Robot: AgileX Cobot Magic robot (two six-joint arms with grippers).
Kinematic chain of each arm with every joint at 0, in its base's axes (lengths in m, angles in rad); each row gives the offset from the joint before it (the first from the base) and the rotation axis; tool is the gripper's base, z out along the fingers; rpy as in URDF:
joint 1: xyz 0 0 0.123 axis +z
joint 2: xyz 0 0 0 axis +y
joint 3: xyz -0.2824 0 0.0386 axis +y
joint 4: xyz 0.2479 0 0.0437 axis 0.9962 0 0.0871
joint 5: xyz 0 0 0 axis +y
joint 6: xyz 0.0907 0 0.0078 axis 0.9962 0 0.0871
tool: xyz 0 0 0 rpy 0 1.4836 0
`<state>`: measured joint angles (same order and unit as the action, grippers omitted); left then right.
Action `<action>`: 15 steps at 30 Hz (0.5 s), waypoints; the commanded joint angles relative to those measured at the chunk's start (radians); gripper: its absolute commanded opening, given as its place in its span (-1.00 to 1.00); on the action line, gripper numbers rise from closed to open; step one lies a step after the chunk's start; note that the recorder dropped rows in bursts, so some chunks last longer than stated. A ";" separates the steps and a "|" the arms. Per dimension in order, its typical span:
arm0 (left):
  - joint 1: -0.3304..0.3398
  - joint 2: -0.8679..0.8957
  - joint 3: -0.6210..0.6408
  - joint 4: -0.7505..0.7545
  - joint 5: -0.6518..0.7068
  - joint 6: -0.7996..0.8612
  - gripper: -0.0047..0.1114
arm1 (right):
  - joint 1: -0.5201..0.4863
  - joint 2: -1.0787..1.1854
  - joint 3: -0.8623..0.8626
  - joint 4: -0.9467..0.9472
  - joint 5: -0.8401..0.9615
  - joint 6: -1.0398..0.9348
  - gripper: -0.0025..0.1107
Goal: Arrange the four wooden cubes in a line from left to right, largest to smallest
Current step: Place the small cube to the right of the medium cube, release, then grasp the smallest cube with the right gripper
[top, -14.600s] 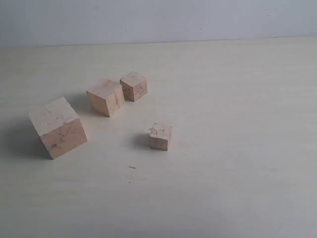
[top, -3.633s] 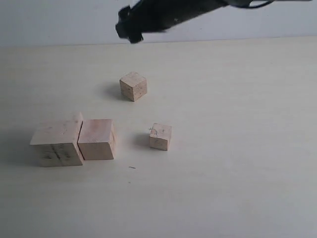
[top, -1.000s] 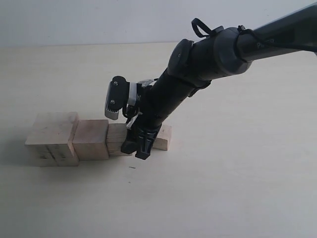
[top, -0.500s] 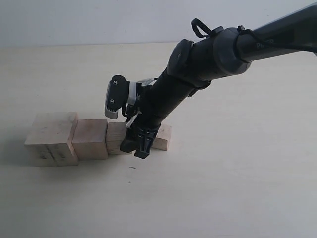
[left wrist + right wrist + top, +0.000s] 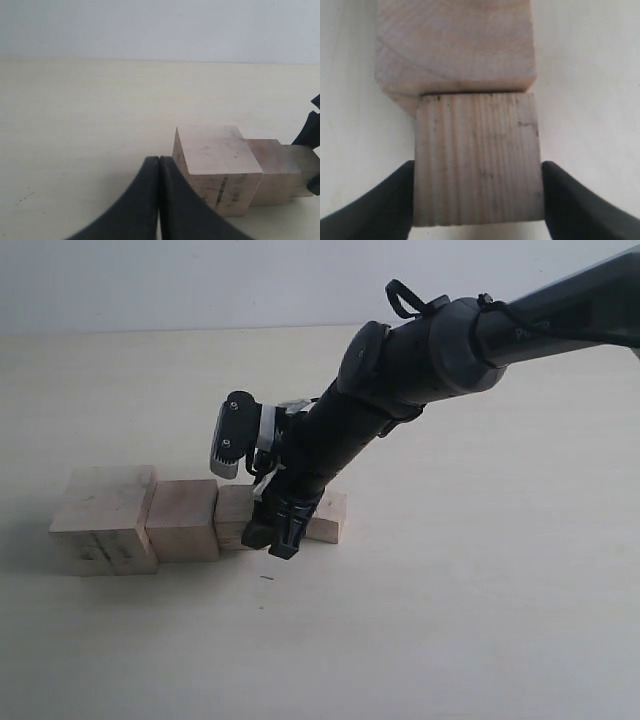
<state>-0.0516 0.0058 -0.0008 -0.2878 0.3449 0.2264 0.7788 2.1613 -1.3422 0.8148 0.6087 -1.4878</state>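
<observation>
Three of the wooden cubes stand in a row at the left: the largest cube [image 5: 103, 515], the second-largest cube [image 5: 183, 518] touching it, and the third cube [image 5: 233, 515] against that one. My right gripper [image 5: 268, 540] reaches across and is shut on the third cube [image 5: 479, 165], one finger on each side, with the second-largest cube [image 5: 455, 45] butted against it. The smallest cube [image 5: 331, 516] sits just right of the gripper, partly hidden by the arm. My left gripper [image 5: 159, 159] is shut on nothing, raised well away from the largest cube [image 5: 217, 165].
The pale tabletop [image 5: 480, 620] stretches bare to the right and front of the row. The right arm [image 5: 400, 370] slants across the middle from the upper right. A small dark speck [image 5: 267, 578] lies on the table before the row.
Since 3.6 s ago the third cube has gone from the back of the table into the row, held by my right gripper. Over the last second almost nothing has moved.
</observation>
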 commanded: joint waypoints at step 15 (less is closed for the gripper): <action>-0.008 -0.006 0.001 -0.004 -0.007 0.002 -0.92 | -0.023 -0.405 -0.002 -0.640 0.046 0.766 0.69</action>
<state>-0.0516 0.0058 -0.0008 -0.2878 0.3449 0.2264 0.7743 1.8167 -1.3422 0.3756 0.6165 -0.9609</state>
